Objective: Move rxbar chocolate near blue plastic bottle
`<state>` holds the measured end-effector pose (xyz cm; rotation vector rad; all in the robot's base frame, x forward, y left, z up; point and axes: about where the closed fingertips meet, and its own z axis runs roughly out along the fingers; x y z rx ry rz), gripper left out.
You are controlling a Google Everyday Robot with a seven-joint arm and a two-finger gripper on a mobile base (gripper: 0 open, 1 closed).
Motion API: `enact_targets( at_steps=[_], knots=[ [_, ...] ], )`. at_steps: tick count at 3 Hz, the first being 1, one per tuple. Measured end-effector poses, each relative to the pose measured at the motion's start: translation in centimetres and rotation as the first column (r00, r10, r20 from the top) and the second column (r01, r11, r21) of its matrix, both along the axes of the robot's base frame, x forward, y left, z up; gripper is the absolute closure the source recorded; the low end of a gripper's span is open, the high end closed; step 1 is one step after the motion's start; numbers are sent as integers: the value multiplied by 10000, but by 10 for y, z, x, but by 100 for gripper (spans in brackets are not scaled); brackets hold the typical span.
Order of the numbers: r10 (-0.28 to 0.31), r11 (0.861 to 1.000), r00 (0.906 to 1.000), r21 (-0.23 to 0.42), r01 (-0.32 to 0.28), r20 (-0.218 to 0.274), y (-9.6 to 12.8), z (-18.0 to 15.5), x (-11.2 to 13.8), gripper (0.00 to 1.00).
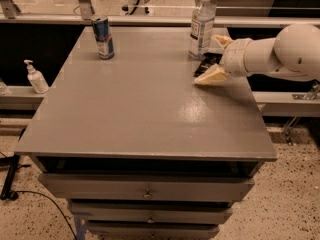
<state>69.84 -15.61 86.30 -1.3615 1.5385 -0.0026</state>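
The rxbar chocolate (pixel 204 67), a flat black wrapper, lies on the grey table top (pixel 145 109) at the far right, just right of the base of the blue plastic bottle (pixel 201 26). The bottle stands upright with a white cap and a label. My gripper (pixel 207 59) comes in from the right on a white arm (pixel 280 56). Its two tan fingers stand apart, one (pixel 212 75) in front of the bar and one (pixel 221 40) behind it. The bar lies between them, and part of it is hidden by the gripper.
A blue and silver drink can (pixel 103 36) stands at the back left of the table. A white pump bottle (pixel 35 78) stands on a ledge to the left. Drawers sit below the table top. A rail runs behind the table.
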Motion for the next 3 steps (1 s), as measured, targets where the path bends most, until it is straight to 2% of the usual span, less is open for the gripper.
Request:
enact_targets(
  at_steps=[1,2,3],
  knots=[
    [-249,9970,9992,736,225,319,-17,24,-18,0],
    [-801,9788,9933,1950,626,832,-49,73,-55,14],
    [-1179,9588,9875,2708,859,1043,-76,107,-78,13]
  ],
)
